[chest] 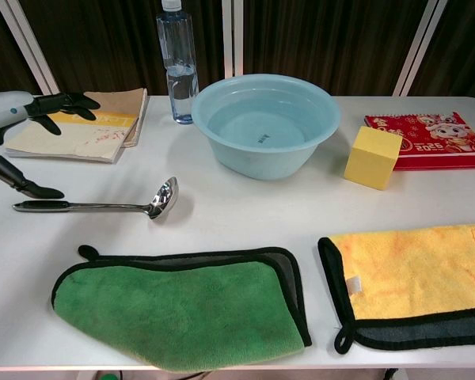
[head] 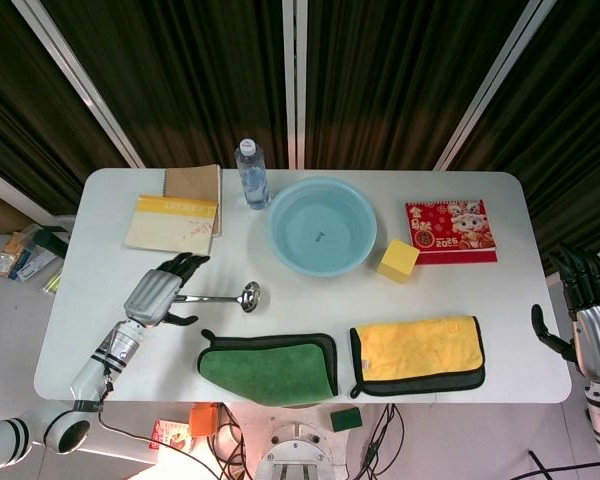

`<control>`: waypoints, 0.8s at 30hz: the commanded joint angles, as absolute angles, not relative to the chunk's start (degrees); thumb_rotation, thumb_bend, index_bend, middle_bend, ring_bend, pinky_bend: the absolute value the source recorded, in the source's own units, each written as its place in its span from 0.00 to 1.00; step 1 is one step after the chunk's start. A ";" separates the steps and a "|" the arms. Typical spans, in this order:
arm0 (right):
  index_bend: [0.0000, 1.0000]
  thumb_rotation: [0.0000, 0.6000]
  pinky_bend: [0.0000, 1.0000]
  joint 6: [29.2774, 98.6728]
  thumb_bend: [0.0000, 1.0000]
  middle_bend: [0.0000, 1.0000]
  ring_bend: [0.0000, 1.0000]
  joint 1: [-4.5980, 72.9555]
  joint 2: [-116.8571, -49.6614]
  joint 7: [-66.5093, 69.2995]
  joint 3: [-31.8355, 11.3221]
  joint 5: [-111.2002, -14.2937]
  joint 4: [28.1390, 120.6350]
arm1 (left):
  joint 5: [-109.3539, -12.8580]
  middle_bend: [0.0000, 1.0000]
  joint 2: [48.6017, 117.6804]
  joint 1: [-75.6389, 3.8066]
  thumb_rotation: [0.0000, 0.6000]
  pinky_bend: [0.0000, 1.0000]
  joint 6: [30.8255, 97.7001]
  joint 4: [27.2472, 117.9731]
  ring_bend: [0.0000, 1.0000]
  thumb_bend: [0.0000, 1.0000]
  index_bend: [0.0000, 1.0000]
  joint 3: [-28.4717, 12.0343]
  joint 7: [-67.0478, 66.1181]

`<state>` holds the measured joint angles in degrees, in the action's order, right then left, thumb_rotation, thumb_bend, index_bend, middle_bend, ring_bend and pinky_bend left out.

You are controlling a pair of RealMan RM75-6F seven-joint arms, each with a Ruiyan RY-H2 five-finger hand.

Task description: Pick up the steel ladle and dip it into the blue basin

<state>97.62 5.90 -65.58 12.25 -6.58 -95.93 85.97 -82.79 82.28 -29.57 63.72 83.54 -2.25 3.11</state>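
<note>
The ladle [chest: 103, 206] lies flat on the table [head: 310, 300], long axis left to right, bowl toward the basin [head: 322, 225], handle end under your left hand [head: 163, 293]. That hand hovers over the handle, fingers apart, holding nothing. Your right hand [head: 588, 310] sits well apart off the table's right edge, open and empty
</note>
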 commanded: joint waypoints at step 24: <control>0.00 1.00 0.00 100.70 0.49 0.00 0.00 4.58 -65.37 11.38 -5.92 -97.57 86.69 | -76.86 0.15 88.88 -29.06 1.00 0.23 57.36 72.28 0.07 0.23 0.31 -1.86 3.04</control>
<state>100.71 4.56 -65.36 11.38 -5.93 -97.58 86.68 -76.99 88.12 -29.10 57.66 72.97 -1.99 3.12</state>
